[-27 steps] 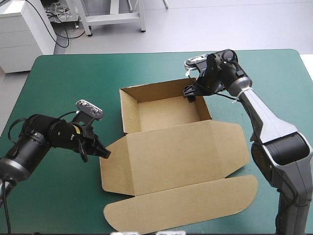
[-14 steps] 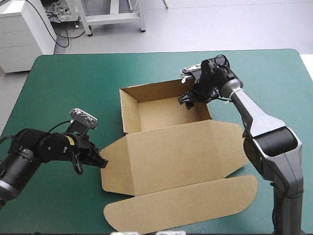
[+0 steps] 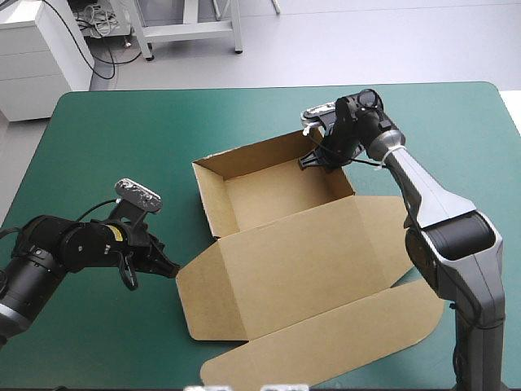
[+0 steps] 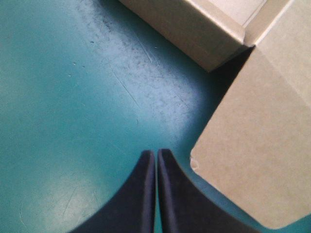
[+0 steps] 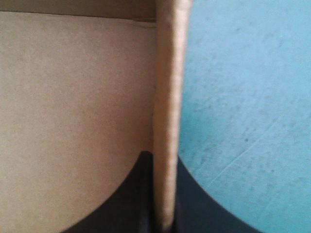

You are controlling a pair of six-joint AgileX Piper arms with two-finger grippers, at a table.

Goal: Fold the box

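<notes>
Box [image 3: 277,194]: brown, an open tray with all four walls raised and the lid lying flat; set slightly askew on the teal-green cover [image 3: 114,138], between the two grippers.
Cover: bare on every side of the box.
Lid [image 3: 309,257]: a wide panel joined to the box's near wall, spread flat toward the robot.
Left flap [image 3: 207,297]: angled piece on the lid's left end, flat on the cover.
Right flap [image 3: 397,244]: matching piece on the lid's right end, also flat.
Front flap [image 3: 342,338]: long strip with rounded ends along the lid's near edge, the nearest part of the box.
Right gripper [image 3: 313,159]: at the box's right wall, close to the far right corner; all but closed, clamped on that wall's top edge. One black finger inside the tray, the other outside over the cover, the board edge running straight between them in the right wrist view.
Left gripper [image 3: 172,269]: well above the cover just beside the outer corner of the box's left flap; fingers [image 4: 146,194] pressed together to a single point, nothing held. Contact with the flap's corner: none.
</notes>
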